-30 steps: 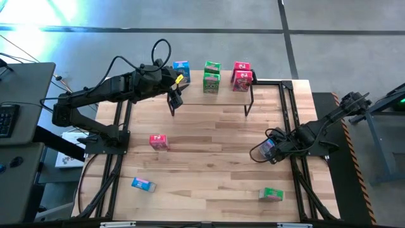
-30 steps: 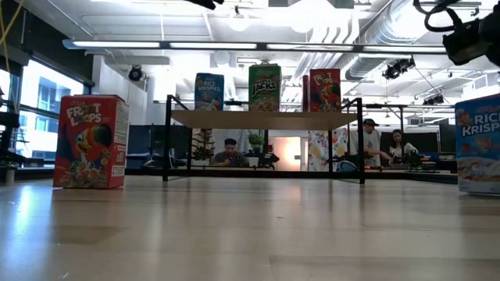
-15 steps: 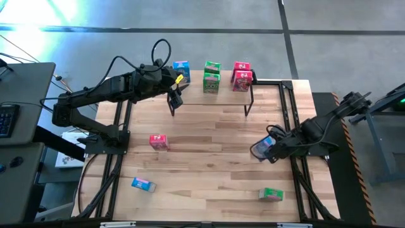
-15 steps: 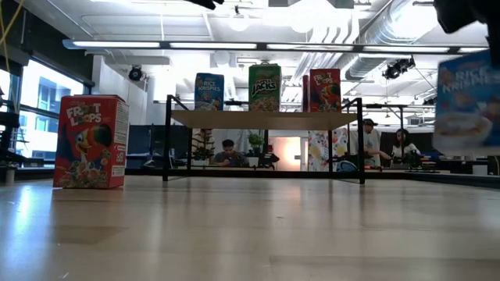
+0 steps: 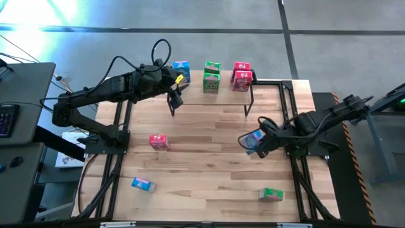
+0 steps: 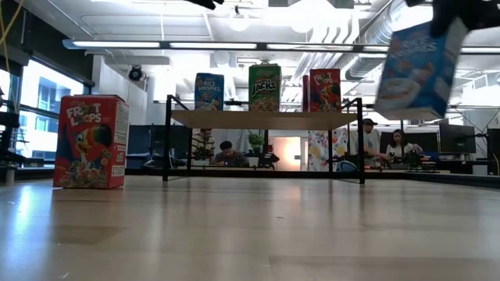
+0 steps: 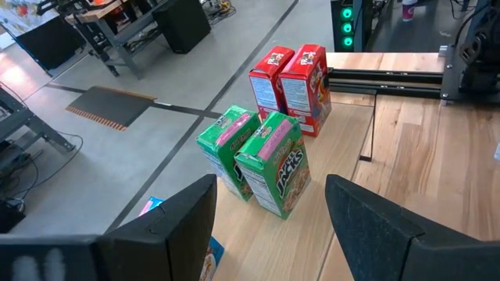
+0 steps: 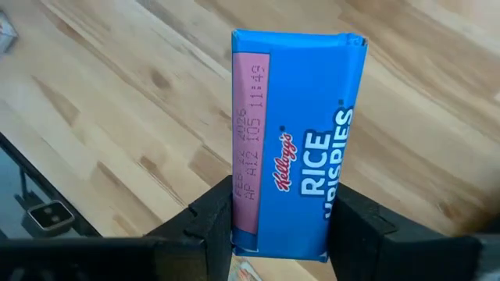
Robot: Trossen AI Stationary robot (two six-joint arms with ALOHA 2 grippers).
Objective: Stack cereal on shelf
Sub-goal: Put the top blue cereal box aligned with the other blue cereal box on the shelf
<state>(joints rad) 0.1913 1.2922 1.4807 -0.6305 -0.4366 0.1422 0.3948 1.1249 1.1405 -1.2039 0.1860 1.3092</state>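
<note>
Above the right half of the table (image 5: 209,164), the right gripper (image 5: 258,143) is clamped on a blue Rice Krispies box (image 8: 301,148), carried clear of the wood. The fingers pinch the 2 broad faces near 1 end, so most of the box overhangs the grip. It is judged light, with thin cardboard walls that dent under hard pressure and glossy faces that may slip; a hold nearer mid-length would tilt less.

The left gripper (image 7: 269,218) hovers over the shelf (image 6: 262,119) with its fingers apart, holding nothing. On the shelf stand 1 blue box (image 5: 181,68), 2 green Apple Jacks boxes (image 7: 262,156) and 2 red boxes (image 7: 293,82). The left arm beside the blue box may crowd the placement.

On the table remain a red Froot Loops box (image 5: 158,141), a lying blue box (image 5: 143,184) and a lying green box (image 5: 271,194).
</note>
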